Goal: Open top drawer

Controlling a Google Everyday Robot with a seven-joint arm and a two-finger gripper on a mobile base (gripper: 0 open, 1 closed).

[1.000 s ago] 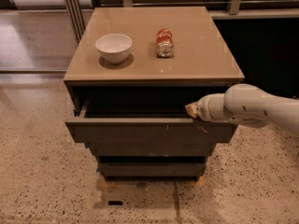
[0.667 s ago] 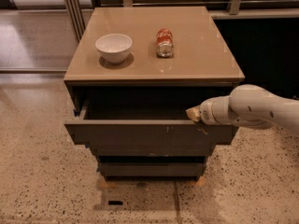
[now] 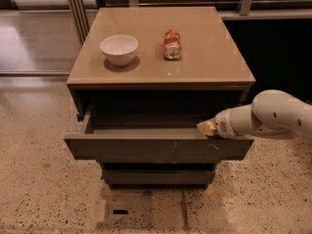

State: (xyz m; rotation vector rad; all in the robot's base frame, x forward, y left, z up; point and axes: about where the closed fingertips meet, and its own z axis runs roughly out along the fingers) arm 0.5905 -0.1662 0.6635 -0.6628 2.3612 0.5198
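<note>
top drawer (image 3: 156, 149) further out toward near than second ago, tray open below tabletop, front overhanging two lower drawers. gripper (image 3: 207, 127) has come nearer with it, tip at front's upper edge, right of middle. jaw state: we cannot tell. bowl (image 3: 119, 49) and can (image 3: 171, 44) unmoved on top. we judge pull is working, drawer only partly open, plenty of travel left. keep pull straight toward near.
</note>
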